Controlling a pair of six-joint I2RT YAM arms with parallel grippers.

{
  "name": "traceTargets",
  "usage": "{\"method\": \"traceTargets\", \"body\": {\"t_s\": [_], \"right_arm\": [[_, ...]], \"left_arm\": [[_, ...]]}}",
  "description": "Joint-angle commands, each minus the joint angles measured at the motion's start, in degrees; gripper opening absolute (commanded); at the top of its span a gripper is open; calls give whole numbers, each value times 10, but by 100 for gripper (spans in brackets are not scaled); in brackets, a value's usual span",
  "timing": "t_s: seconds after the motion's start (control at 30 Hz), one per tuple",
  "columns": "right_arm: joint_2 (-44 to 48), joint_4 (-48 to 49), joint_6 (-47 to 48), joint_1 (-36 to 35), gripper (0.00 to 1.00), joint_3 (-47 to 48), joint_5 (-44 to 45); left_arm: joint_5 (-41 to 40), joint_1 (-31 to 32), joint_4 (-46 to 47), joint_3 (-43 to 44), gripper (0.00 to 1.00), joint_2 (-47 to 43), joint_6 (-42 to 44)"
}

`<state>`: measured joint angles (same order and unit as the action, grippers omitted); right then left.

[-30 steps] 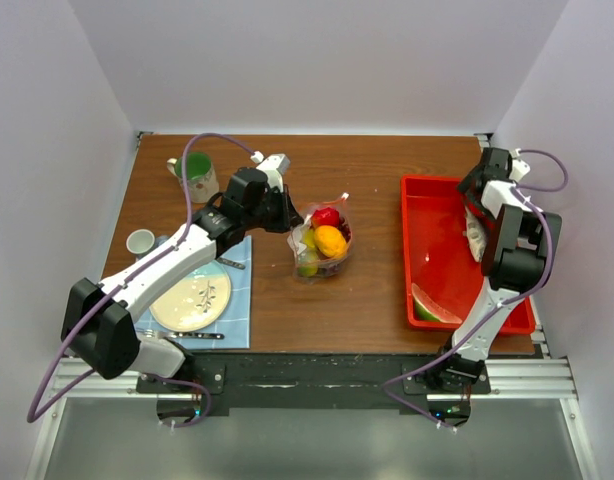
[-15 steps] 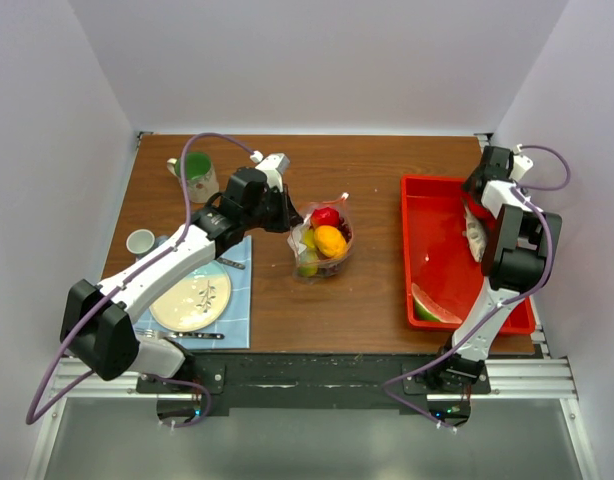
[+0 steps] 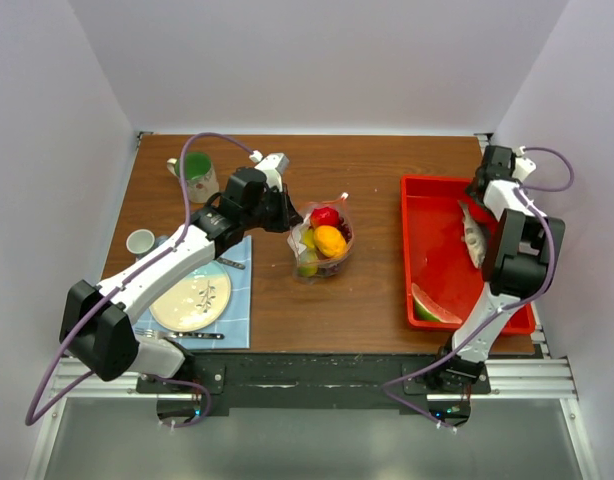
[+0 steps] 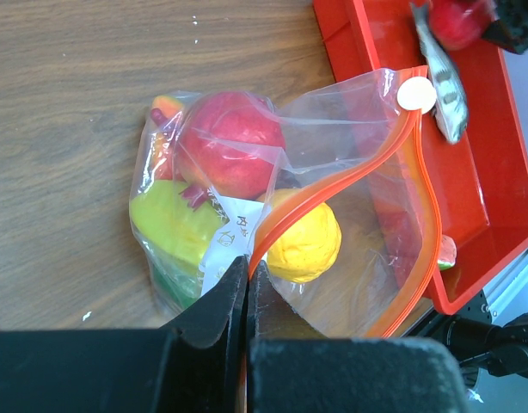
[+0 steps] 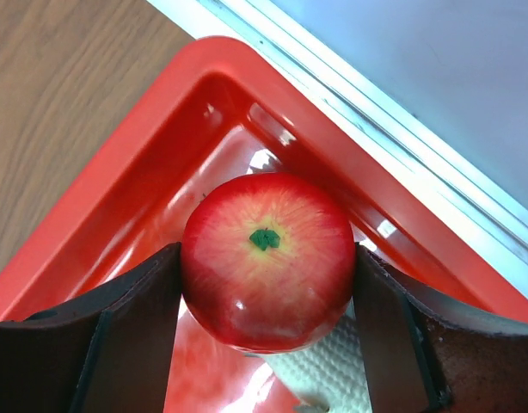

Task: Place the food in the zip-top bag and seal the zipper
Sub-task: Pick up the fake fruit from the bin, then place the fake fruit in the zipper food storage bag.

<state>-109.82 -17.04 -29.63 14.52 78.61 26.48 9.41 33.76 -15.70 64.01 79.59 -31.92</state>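
Observation:
The zip-top bag (image 3: 322,245) lies mid-table with its mouth open. My left gripper (image 3: 290,218) is shut on the orange-red zipper (image 4: 333,185) at the mouth's near corner (image 4: 248,267). Inside the bag are a red fruit (image 4: 230,142), a yellow lemon (image 4: 307,241) and a green fruit (image 4: 174,224). My right gripper (image 3: 482,188) is shut on a red apple (image 5: 264,258) and holds it just above the far corner of the red tray (image 5: 118,215). A silver fish (image 3: 474,238) and a watermelon wedge (image 3: 432,305) lie in the tray (image 3: 427,240).
A green mug (image 3: 198,175) and a small white cup (image 3: 140,241) stand at the far left. A cream plate (image 3: 191,300) with cutlery sits on a blue mat at the near left. The right gripper is above the tray's far right corner.
My right gripper with the apple has shifted slightly toward the tray's far right corner, uncovering more of the fish. The left gripper and bag have not moved.

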Motion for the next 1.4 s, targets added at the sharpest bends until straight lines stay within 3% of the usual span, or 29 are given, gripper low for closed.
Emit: {"method": "traceTargets", "body": {"t_s": [0.0, 0.4, 0.5, 0.63, 0.77, 0.93, 1.03, 1.23, 1.33, 1.37], "right_arm": [[94, -60, -25, -11, 30, 10, 21], [278, -155, -9, -70, 29, -5, -48], [331, -160, -14, -128, 29, -21, -83], [390, -206, -45, -270, 29, -15, -83], [444, -190, -92, -378, 29, -35, -99], [423, -204, -133, -616, 29, 1, 14], [376, -242, -134, -685, 30, 39, 77], [330, -219, -135, -691, 35, 21, 95], [291, -229, -128, -688, 52, 39, 117], [282, -233, -125, -688, 63, 58, 126]], "left_arm": [[6, -5, 10, 12, 0, -19, -4], [3, -4, 2, 34, 0, -5, -10], [1, -4, 3, 44, 0, 4, -11], [-6, -5, 1, 53, 0, 19, -13], [-13, -5, -2, 61, 0, 27, -14], [-22, -4, -6, 74, 0, 40, -20], [-28, -4, -6, 74, 0, 38, -24], [-47, -5, -19, 74, 0, 25, -26], [-53, -5, -26, 74, 0, 19, -28], [-54, -5, -28, 73, 0, 16, -29]]}}
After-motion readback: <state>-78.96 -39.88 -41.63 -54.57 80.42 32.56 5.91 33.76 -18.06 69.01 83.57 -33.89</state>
